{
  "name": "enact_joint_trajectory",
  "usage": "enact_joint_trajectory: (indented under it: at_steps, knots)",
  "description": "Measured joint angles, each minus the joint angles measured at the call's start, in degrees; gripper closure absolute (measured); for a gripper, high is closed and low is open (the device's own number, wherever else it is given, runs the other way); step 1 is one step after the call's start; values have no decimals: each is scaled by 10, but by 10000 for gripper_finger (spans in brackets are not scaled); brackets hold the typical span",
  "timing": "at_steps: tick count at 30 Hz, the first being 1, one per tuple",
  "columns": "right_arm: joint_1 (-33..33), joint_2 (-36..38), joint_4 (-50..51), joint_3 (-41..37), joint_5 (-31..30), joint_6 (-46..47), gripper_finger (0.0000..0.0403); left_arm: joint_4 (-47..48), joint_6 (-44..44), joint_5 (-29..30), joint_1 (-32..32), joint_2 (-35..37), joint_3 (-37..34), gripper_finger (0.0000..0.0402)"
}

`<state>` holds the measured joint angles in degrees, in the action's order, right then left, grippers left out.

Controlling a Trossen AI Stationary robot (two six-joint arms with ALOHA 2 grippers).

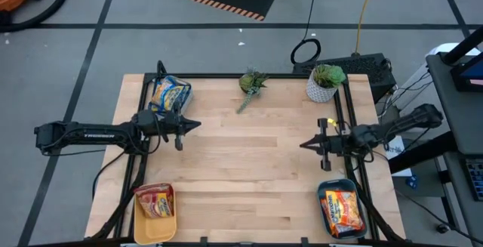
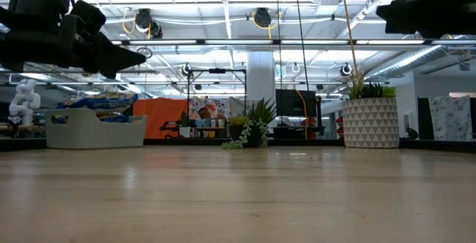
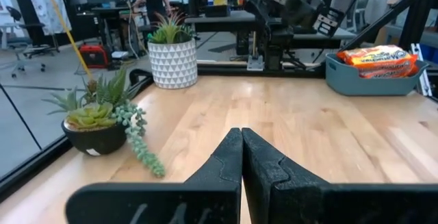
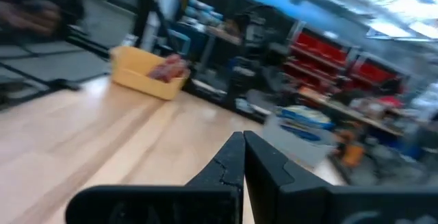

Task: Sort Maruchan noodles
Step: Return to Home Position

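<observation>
Risk, left side: the left gripper (image 1: 189, 125) hangs at 9 o'clock of the table (image 1: 249, 164), just beside the grey bin (image 2: 89, 133). If the arm pulls back low, it could likely clip the bin's wall or catch a packet.
Risk, heaped load: the blue-and-yellow packets (image 1: 170, 93) rise above the grey bin's rim. A knock to the bin could probably slide the crinkly top one out onto the wood.
Risk, right side: the right gripper (image 1: 306, 145) hangs at 3 o'clock, between the white potted plant (image 1: 324, 83) and the blue bin (image 3: 369, 83). A wide swing home could tip the pot or nudge the bin.
Left gripper, state: fingers pressed together, nothing between them.
Right gripper, state: fingers pressed together, nothing between them.
Grey bin, 10 o'clock: blue-and-yellow Maruchan noodles, piled; count not readable.
Yellow bin (image 1: 155, 232), 7 o'clock: red-and-yellow packets (image 1: 155, 202) lying flat; about a third of the bin floor is bare.
Blue bin, 5 o'clock: orange packets (image 3: 380, 56), stacked to just over the rim.
Loose packets: none shows on the bare wood; every noodle packet in view sits in a bin.
Non-task items: a small trailing succulent (image 1: 253, 83) at 12 o'clock, the white potted plant at 1 o'clock.
Sorting status, judged: complete by colour; only the arms' retreat is left.
</observation>
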<state>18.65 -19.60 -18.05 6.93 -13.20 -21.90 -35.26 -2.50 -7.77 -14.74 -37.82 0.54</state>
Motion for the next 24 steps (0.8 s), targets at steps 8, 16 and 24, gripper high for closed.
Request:
enact_joint_trajectory:
  at_steps: [8, 16, 24]
  knots:
    - [-32, 0, -24, -57, 117, 105, 403, -15, -20, 3, -1, 0, 0, 400]
    - [-65, 11, -22, -59, 90, 108, 403, -18, -17, 3, -3, 0, 0, 400]
    - [-110, 59, 55, -59, 133, 115, 403, -18, -17, 3, -3, 0, 0, 389]
